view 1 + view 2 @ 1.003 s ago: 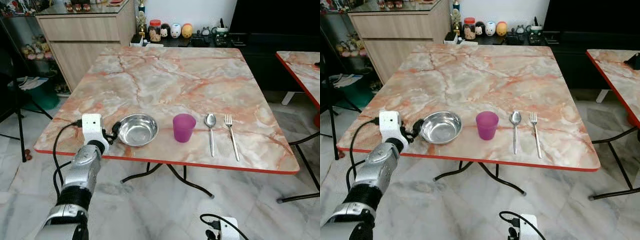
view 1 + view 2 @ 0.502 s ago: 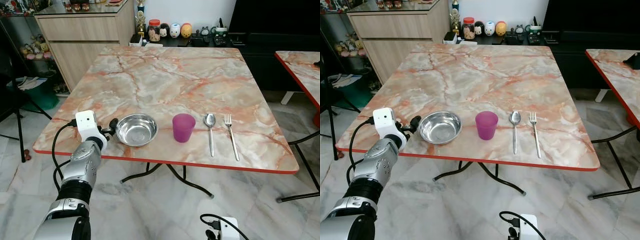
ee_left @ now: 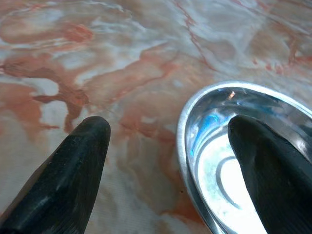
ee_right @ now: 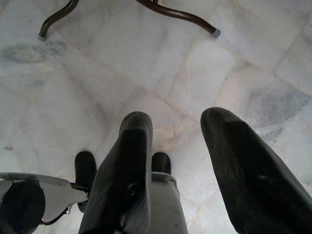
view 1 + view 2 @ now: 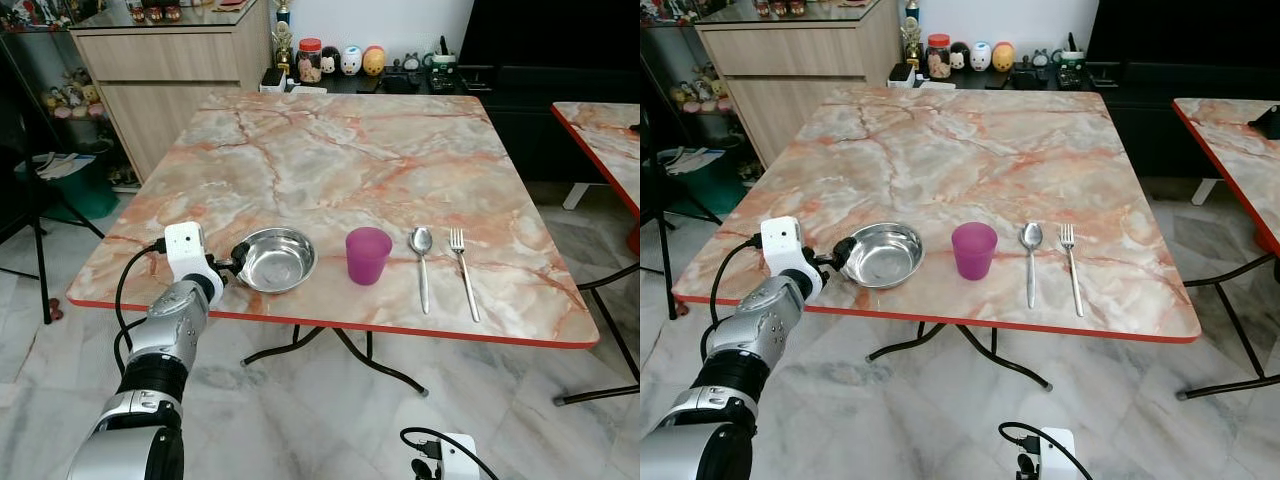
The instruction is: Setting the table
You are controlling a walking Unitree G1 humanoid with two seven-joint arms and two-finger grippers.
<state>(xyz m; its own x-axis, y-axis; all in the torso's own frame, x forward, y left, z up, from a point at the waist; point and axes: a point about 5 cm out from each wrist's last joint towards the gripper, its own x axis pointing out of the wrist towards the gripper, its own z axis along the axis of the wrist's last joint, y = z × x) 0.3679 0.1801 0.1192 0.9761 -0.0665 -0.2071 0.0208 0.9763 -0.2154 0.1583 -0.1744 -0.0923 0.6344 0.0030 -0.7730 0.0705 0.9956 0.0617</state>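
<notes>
A steel bowl (image 5: pixel 276 259) sits near the front edge of the marble table (image 5: pixel 340 150). To its right stand a purple cup (image 5: pixel 368 255), then a spoon (image 5: pixel 421 262) and a fork (image 5: pixel 461 268) lying side by side. My left gripper (image 5: pixel 238 262) is at the bowl's left rim and is open. In the left wrist view the left gripper (image 3: pixel 168 124) straddles the rim of the bowl (image 3: pixel 229 161), with one finger above the table outside and the other inside. My right gripper (image 4: pixel 176 117) hangs open over the floor.
A wooden cabinet (image 5: pixel 170 60) stands at the back left, with jars and figurines (image 5: pixel 340 62) on a low shelf behind the table. A second marble table (image 5: pixel 605 140) is at the right. A black stand (image 5: pixel 30 200) is on the left. Curved table legs (image 4: pixel 175 12) cross the floor.
My left gripper was already at the left rim of the bowl half a second ago. It is still at the rim. The bowl, cup, spoon and fork have not moved.
</notes>
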